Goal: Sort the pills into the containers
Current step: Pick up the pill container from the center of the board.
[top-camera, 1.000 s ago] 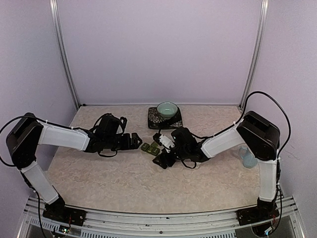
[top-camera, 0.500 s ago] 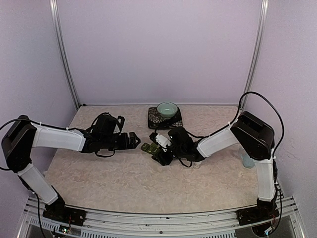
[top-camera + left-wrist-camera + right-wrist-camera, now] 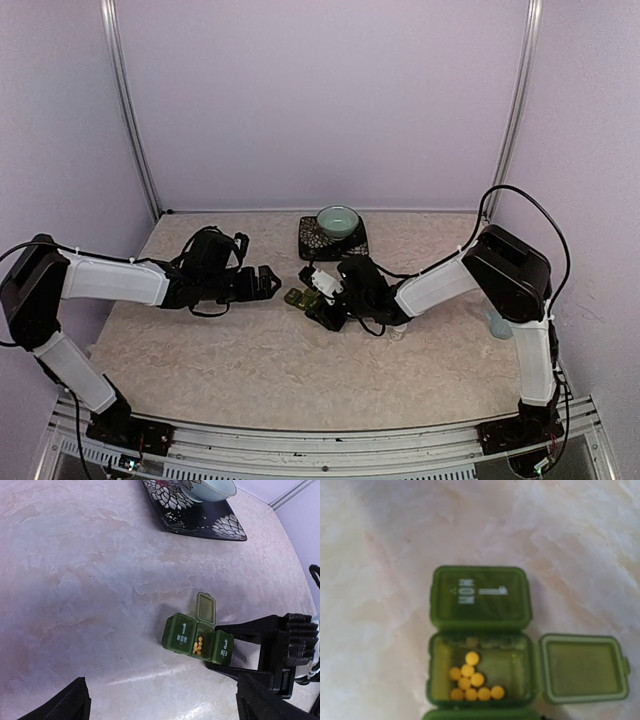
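Mia: What is the biggest thing?

Ben: The counter (image 3: pixel 250 360). It is pale, like marble. Two arms reach in over it, the left arm (image 3: pixel 115 280) and the right arm (image 3: pixel 440 283). They almost meet in the middle.

Mia: And at the back?

Ben: A black mat (image 3: pixel 310 241) with white flowers. A teal bowl (image 3: pixel 338 219) sits on it. A pale blue mug (image 3: pixel 499 323) stands far to the right, half hidden by the right arm.

Mia: What about the grippers?

Ben: The left gripper (image 3: pixel 268 282) is wide open and holds nothing. It points at the containers (image 3: pixel 197 641) from a little way off. The right gripper (image 3: pixel 211 647) has one finger on each side of the strip's end box (the one marked 3). The fingers (image 3: pixel 250 627) are very close to it. I cannot tell if they squeeze it.

Mia: Where are the containers?

Ben: Flat on the counter near the middle, in front of the mat and not touching it. It is a green strip of three boxes. Boxes 1 and 3 are shut. The middle lid (image 3: pixel 205 608) is flipped open.

Mia: Anything inside?

Ben: Small round yellow pills (image 3: pixel 472 678), bunched in one corner of the middle box.
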Motion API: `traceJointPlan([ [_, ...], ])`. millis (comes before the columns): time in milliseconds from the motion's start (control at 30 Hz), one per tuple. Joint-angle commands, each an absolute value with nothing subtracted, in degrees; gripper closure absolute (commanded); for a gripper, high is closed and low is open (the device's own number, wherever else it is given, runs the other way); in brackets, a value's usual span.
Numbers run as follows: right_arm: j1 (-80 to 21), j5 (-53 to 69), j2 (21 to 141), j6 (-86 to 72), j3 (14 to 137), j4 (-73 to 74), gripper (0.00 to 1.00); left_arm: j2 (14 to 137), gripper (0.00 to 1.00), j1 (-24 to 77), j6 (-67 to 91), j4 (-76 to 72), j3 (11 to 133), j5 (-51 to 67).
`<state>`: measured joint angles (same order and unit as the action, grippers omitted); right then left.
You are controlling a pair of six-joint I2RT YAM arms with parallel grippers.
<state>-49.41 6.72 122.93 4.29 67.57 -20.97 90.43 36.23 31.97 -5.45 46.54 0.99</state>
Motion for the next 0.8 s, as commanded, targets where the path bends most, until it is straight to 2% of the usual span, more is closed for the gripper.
traceJointPlan([
  [0,-49.9,8.3,123.7,5.2,67.9,-22.7,0.62,89.4,0.01,35.6,32.0,-5.2,45.7,0.4],
  [133,-50.0,10.1,122.2,5.6,65.9,-24.2,0.68,89.2,0.01,35.6,31.9,-4.9,45.6,0.6],
  [367,-52.0,11.7,115.0,8.0,59.8,-26.2,0.72,86.6,0.01,35.6,32.2,-3.1,44.9,1.1],
  [767,-64.1,9.4,97.7,15.1,52.4,-20.0,0.73,86.2,0.01,35.2,28.9,3.5,47.0,7.0],
])
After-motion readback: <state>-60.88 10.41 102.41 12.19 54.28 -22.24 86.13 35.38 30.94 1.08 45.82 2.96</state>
